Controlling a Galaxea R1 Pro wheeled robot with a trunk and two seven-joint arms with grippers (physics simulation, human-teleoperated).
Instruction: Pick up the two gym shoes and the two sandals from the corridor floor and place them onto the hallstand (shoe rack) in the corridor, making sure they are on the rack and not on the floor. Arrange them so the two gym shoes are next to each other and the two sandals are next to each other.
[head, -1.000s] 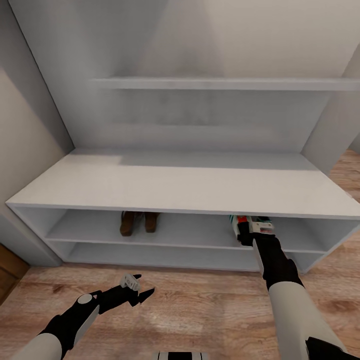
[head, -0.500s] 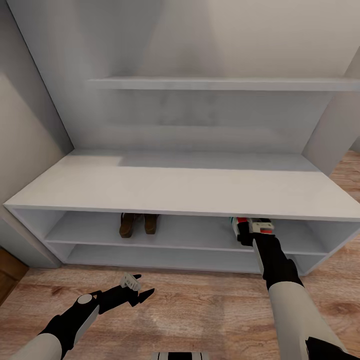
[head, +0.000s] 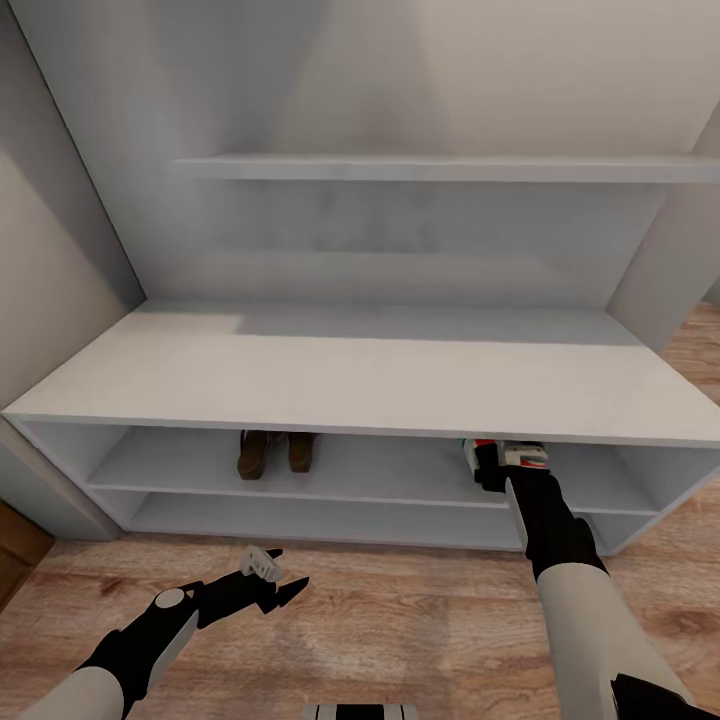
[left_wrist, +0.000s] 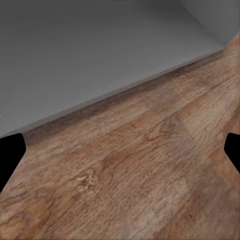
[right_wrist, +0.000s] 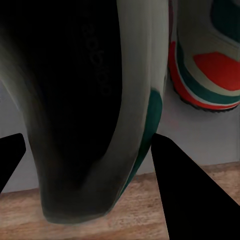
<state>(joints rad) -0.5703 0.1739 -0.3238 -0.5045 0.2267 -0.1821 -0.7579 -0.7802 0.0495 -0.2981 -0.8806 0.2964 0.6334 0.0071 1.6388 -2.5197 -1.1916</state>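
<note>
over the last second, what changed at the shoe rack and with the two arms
Very little. The whole head view shifted slightly, so the camera moved, not the things. The right tool stays at the hallstand's upper open shelf with a gym shoe between its fingers, beside the other gym shoe. The two sandals sit side by side on the same shelf, unmoved. The left tool still hovers open over the floor.

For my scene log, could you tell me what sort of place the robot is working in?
Probably a home hallway: a low white shoe rack holding brown sandals and gym shoes, a white wall shelf above, and wood plank flooring.
</note>
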